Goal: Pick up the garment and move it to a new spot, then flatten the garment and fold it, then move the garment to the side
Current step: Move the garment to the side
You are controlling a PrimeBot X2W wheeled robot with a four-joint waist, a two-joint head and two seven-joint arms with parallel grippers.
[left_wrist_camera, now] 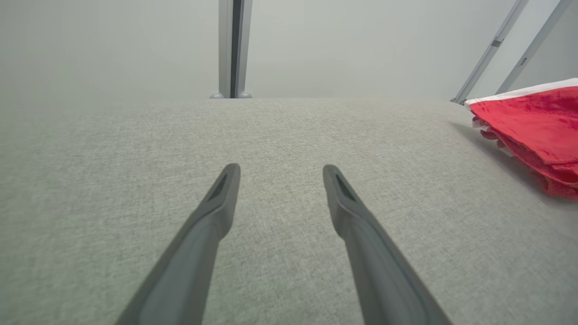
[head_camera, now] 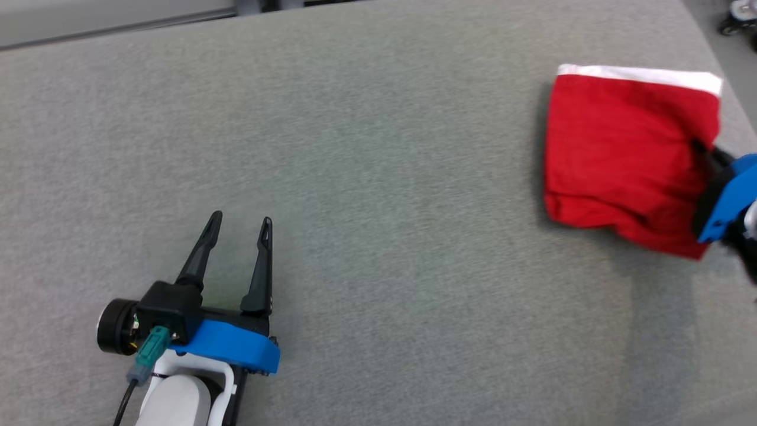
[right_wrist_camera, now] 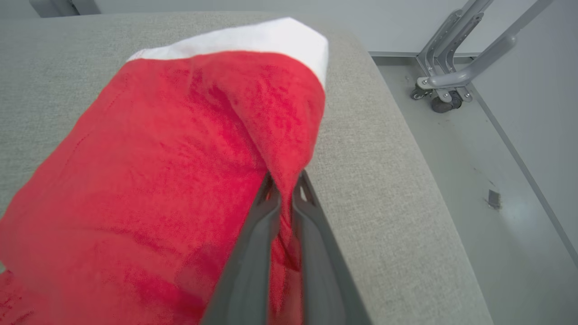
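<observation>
Head view: folded red garment (head_camera: 621, 154) at three o'clock, near the rounded edge of the grey pad (head_camera: 378, 177), pinched at its right hem by right gripper (right_wrist_camera: 286, 183).
Clamps a bunched ridge of fleecy red cloth, white band (head_camera: 639, 76) at twelve, probably to drag the fold aside; left gripper (head_camera: 241, 218) at seven o'clock, spread wide, empty, well apart over coarse woven upholstery.

Left end effector (head_camera: 241, 218) spread wide, right end effector (right_wrist_camera: 286, 179) pinched tight.
</observation>
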